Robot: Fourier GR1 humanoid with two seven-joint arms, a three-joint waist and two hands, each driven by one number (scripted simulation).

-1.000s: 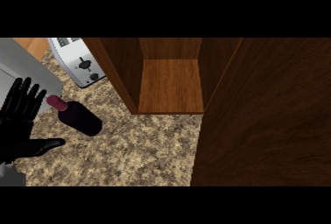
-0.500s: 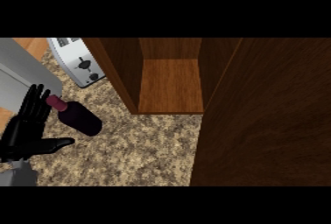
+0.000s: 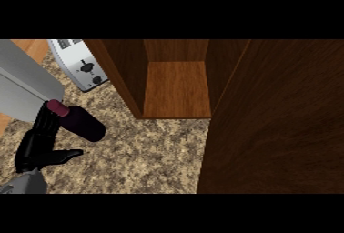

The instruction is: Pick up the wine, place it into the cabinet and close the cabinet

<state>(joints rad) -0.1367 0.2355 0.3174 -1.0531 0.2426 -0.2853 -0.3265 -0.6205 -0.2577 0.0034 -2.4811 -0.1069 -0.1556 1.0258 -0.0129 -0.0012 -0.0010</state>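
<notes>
The left hand [image 3: 39, 148] is lying released, fingers [image 3: 46, 125] straight, thumb spread, grasping nothing. The wine bottle [image 3: 82, 122] is resting on the granite counter [image 3: 148, 150], its neck overlapping the fingertips in view. Beyond it, the wooden cabinet [image 3: 176, 88] is standing open beside the toaster [image 3: 84, 68].

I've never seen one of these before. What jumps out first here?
A black left hand at the lower left, fingers straight beside a dark wine bottle standing on the speckled counter. To the right is an open wooden cabinet, its big door filling the right side.
</notes>
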